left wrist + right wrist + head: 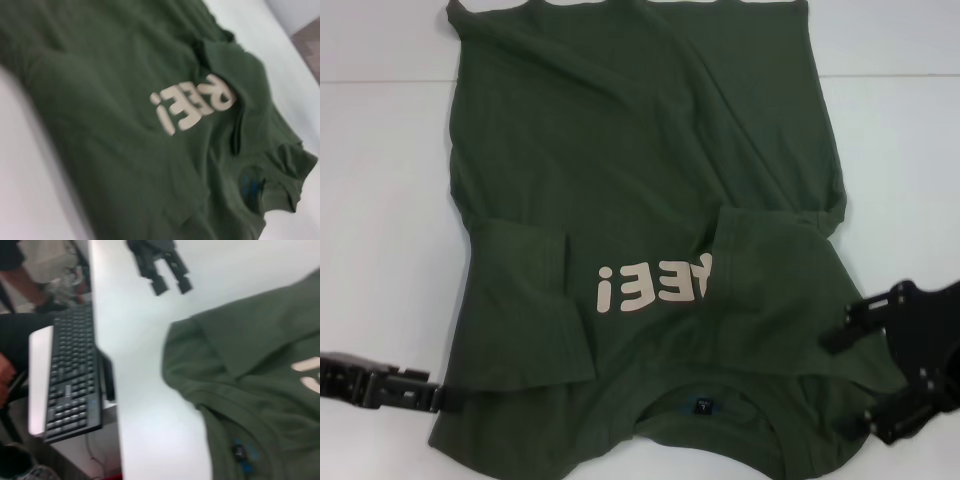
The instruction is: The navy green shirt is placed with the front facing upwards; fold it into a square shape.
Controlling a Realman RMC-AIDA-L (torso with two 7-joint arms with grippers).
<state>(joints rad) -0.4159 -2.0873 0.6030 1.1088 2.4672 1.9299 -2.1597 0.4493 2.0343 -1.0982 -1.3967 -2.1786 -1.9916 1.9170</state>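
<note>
A white table (380, 150) is carrying the navy green shirt (640, 180), which is lying front up across the middle, collar toward the robot and both short sleeves folded inward. Beige block lettering (655, 283) on the chest is showing upside down, partly hidden by the right sleeve (the visible part reads roughly "REE!"). A small dark neck label (703, 407) is sitting inside the collar, too small to read. The right gripper (850, 375) is hovering over the shirt's shoulder, fingers apart. The left gripper (169, 282) is hovering beside the shirt's edge, fingers slightly apart, holding nothing. A black keyboard (72, 375) is lying beyond the table.
</note>
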